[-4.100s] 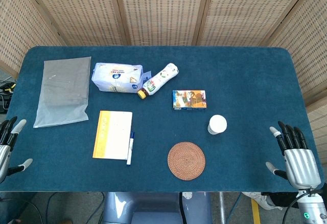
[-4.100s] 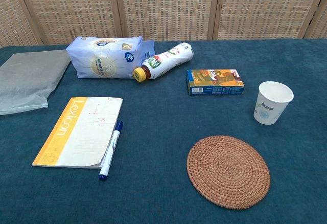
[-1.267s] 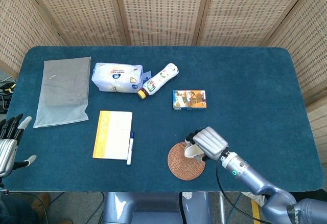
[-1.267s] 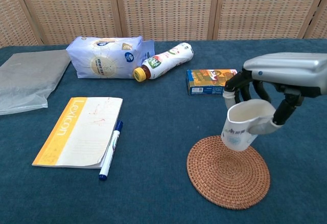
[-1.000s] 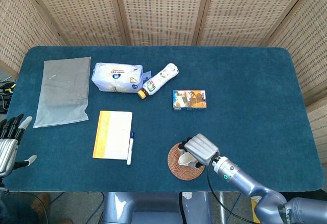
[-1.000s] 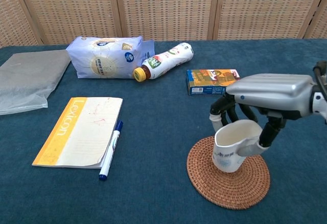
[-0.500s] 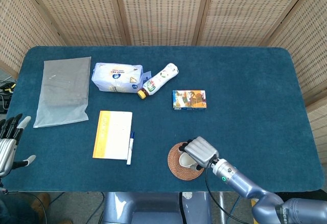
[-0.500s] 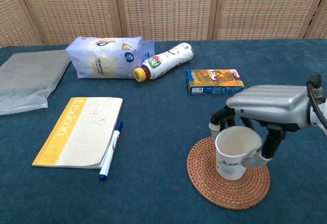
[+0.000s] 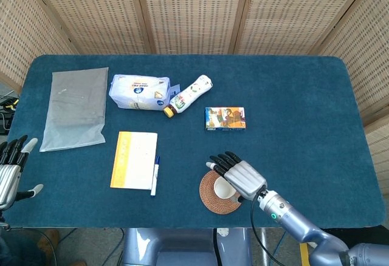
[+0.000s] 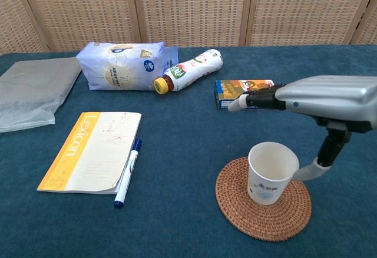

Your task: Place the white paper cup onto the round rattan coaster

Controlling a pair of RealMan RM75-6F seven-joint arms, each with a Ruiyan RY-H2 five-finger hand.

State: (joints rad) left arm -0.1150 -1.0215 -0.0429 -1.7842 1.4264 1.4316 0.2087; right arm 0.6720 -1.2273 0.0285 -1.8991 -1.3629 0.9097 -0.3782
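Observation:
The white paper cup [image 10: 269,172] stands upright on the round rattan coaster [image 10: 263,198], near the table's front edge. From the head view the cup [image 9: 223,190] shows partly under my right hand [image 9: 238,175], on the coaster [image 9: 211,198]. My right hand [image 10: 318,102] hovers over the cup with its fingers stretched out flat and the thumb hanging down beside the cup's right side, gripping nothing. My left hand [image 9: 10,172] hovers at the table's left front corner with its fingers spread and empty.
A yellow notebook [image 9: 134,160] with a blue pen [image 9: 154,175] lies left of the coaster. Behind are a small orange box [image 9: 225,119], a lying bottle [image 9: 189,95], a white-blue packet [image 9: 138,92] and a grey bag [image 9: 74,107].
My right hand carried the cup from the right onto the coaster, set it down upright, then let go and spread its fingers above it. The left hand stayed put.

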